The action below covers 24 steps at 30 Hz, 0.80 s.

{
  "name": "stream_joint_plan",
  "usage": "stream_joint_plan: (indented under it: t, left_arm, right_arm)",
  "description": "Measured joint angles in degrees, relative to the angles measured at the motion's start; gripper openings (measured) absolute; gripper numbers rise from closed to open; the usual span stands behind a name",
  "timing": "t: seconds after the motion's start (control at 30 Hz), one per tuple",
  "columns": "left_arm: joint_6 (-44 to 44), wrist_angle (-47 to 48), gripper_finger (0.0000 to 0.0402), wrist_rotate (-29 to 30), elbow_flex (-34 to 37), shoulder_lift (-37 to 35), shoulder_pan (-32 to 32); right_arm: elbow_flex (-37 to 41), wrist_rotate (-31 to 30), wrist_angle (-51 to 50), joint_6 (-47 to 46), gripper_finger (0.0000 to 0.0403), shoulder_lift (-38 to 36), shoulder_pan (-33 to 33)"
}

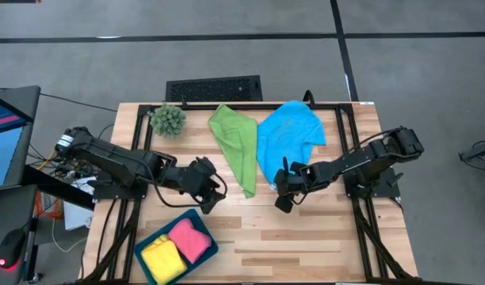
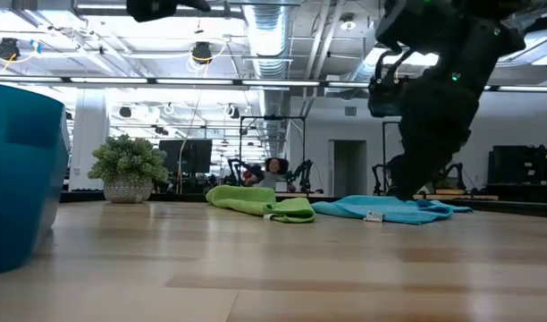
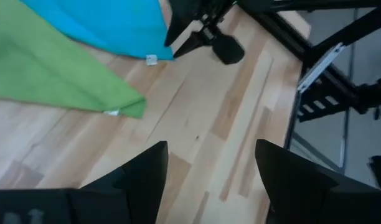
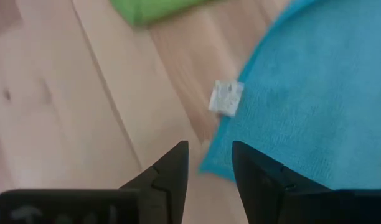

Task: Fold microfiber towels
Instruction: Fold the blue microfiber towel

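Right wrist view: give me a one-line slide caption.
Open right gripper poised over the corner of the blue towel near its white tag, green towel beyond.

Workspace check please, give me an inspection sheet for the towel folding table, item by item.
Surface: wooden table, bare in front.
Job's things: green towel and blue towel lie unfolded at the back; pink towel and yellow towel sit folded in the teal tray.
Clutter: spiky plant at the back left.
Grippers: left gripper open over bare wood; right gripper open at the blue towel's corner by its white tag.
Cables: some beside the left arm's base.
Surroundings: grey floor, floor vent, monitor at left.
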State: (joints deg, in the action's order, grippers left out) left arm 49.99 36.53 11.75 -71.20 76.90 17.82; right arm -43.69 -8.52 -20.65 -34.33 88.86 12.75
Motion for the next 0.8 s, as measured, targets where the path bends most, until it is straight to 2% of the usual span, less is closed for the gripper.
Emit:
stream_joint_plan:
  t: [0.37,0.47,0.63,0.7,0.8]
  left_arm:
    - [-3.2,-0.6,0.0235,-0.9,0.0,0.0,-4.3]
    - [-5.1,-2.1,0.0235,-1.0,0.0,1.0,-5.6]
    - [-10.9,-4.5,0.0235,-2.9,0.0,4.1,-7.1]
    - [-14.1,-7.3,0.0235,-4.8,0.0,6.4,-7.8]
    - [-19.1,-11.3,0.0235,-9.1,0.0,10.5,-8.9]
  right_arm:
    - [0.5,0.2,2.3,-0.6,0.0143,6.7,1.2]
    - [0.6,0.0,2.7,-2.8,0.0111,6.6,1.9]
    - [1.0,2.3,1.7,-6.8,0.0020,3.8,3.9]
    - [1.1,3.7,1.8,-8.5,0.0012,3.0,5.5]
    - [0.9,4.5,2.3,-12.3,0.0023,1.1,8.8]
